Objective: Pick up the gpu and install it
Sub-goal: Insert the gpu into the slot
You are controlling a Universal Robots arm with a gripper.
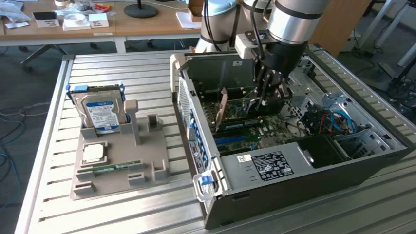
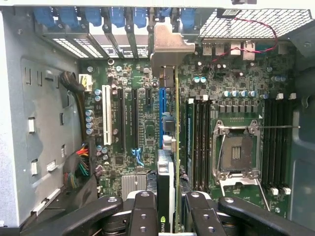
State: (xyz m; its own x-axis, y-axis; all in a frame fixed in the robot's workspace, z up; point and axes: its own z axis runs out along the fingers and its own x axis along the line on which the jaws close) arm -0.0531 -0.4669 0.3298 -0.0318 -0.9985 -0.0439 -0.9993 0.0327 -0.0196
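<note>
gpu (image 2: 167, 189) is held upright inside the PC case (image 1: 293, 190), over the blue slot (image 2: 162, 105) of the motherboard (image 2: 142, 123), clamped between part-closed jaws. Install step is judged in hand. Seating cannot be confirmed, and square alignment of card edge with slot is called for.

The gpu (image 2: 167, 187) is standing on edge inside the open case (image 1: 364, 161), so from the wrist view you mostly get a thin green board edge with the cooler block beside it and a logo on that block. The long silver bracket is at the end by the case's rear slots. In the exterior view it's at about 2 o'clock from centre, upright, bracket end facing roughly 9 o'clock. It's pinched in the gripper (image 2: 170, 196), right alongside the blue slot (image 2: 161, 110) on the motherboard (image 2: 142, 132), can't tell if it's actually seated
</note>
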